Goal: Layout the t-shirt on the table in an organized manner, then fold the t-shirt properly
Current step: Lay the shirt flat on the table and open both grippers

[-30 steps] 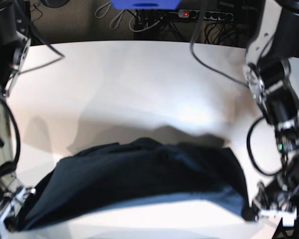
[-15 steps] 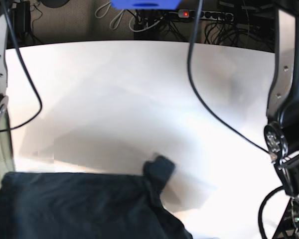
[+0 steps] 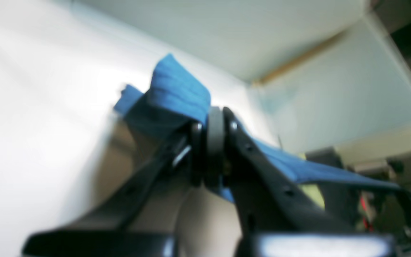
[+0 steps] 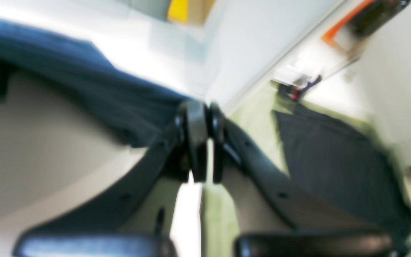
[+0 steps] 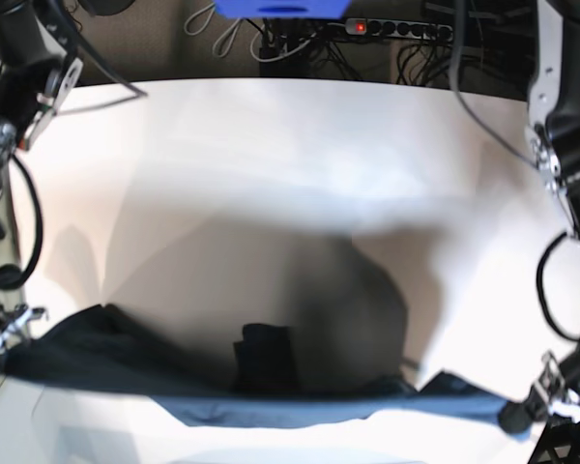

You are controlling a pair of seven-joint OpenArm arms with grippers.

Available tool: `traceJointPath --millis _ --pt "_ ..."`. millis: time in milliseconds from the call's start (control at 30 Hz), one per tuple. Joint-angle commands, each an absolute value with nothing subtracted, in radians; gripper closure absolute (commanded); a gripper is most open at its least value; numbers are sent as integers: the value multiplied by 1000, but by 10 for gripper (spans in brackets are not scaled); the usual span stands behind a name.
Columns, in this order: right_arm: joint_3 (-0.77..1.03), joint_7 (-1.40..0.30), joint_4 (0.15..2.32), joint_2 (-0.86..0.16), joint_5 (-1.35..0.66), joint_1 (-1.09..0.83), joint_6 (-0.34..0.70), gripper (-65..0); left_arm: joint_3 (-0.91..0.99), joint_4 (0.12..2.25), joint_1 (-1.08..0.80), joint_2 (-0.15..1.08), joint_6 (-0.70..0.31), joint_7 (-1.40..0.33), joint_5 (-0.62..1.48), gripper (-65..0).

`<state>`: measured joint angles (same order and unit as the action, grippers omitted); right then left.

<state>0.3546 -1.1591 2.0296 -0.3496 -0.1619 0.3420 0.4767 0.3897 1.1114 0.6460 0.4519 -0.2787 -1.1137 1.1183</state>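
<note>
In the left wrist view, the left gripper point(image 3: 215, 142) is pressed together on a blue edge of the t-shirt point(image 3: 177, 96), which bunches above its tips and runs off taut to the right over the table point(image 3: 30, 107).

From the right wrist view, the right gripper point(image 4: 202, 139) pinches another edge; cloth sags away leftward, so it looks soft, light and limp.

In the base view the t-shirt point(image 5: 271, 382) hangs stretched between both arms above the table's near edge, its middle drooping. Corners or hem ends seem the best holds, since it will likely slump anywhere unsupported.
</note>
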Motion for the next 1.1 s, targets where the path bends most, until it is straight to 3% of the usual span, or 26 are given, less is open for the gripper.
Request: traceJointPath --millis 0,333,600,667,767,900,1000,1067 --pt "369 -1104 2043 -346 -177 320 504 0 423 1136 627 483 -265 -1089 1178 -2" --pt "364 -941 2041 -186 -189 -81 598 0 581 1158 133 455 -269 -1090 1262 -2" --pt "292 -952 2041 -185 -185 -242 599 0 576 1150 -38 449 -274 -1090 1253 -6" --pt "283 -952 2041 -186 -185 -280 599 -38 579 1158 -53 450 -275 -1092 1253 -10" --pt "283 -952 2041 -213 -185 -332 599 -130 581 1162 -76 473 -275 -1093 1264 -87" --pt "295 -949 2041 -248 -185 -361 599 -238 587 1162 -74 484 -275 -1161 1264 -304" --pt "340 -949 2041 -263 -189 -366 599 -265 662 1162 -71 478 -275 -1202 1264 -407" --pt "381 -951 2041 -263 -189 -358 601 -265 750 1178 -64 473 -275 -1219 1265 -421"
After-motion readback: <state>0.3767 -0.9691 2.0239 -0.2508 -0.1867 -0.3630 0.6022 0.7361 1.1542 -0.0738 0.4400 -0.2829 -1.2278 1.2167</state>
